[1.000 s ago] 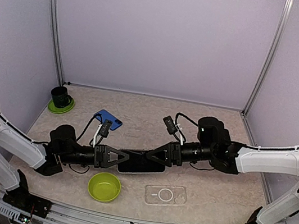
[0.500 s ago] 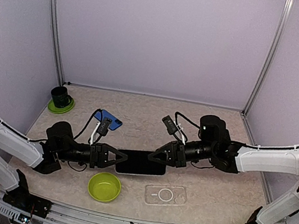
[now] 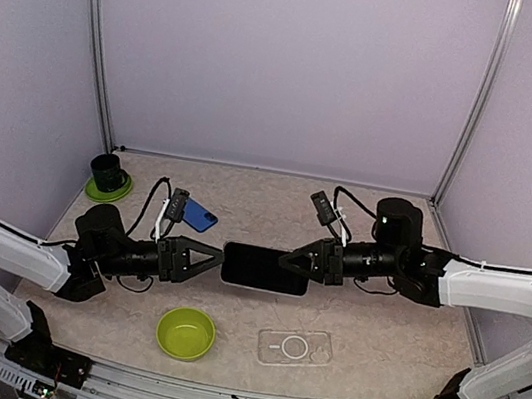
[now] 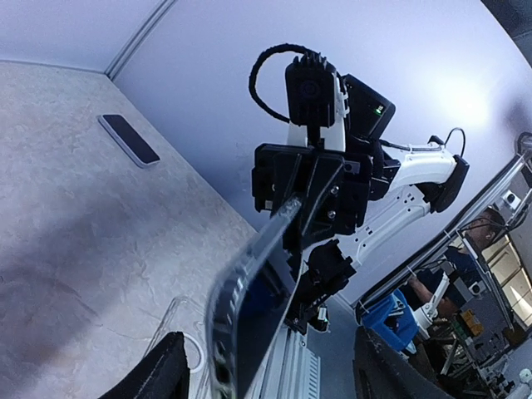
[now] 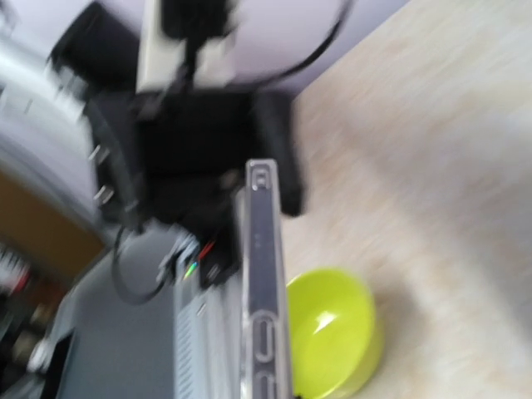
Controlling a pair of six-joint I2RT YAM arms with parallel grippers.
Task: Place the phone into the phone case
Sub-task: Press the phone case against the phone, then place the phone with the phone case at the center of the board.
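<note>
Phone [image 3: 265, 268] hangs in the air above the worktop [image 3: 398, 322], dark face up, clamped at one end by the right tool [image 3: 291, 261]. The left tool [image 3: 215, 261] is spread wide around the other end, and its fingers [image 4: 158, 374] stand off the phone on either side. A clear case [image 3: 295, 347] with a ring mark lies flat on the worktop below the right tool. A green bowl [image 3: 185, 333] sits below the left one.

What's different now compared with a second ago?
The phone, clamped in the right jaws, has risen a little higher and shifted slightly right; the open left jaws followed its other end. The clear case, green bowl and blue phone stayed put.
</note>
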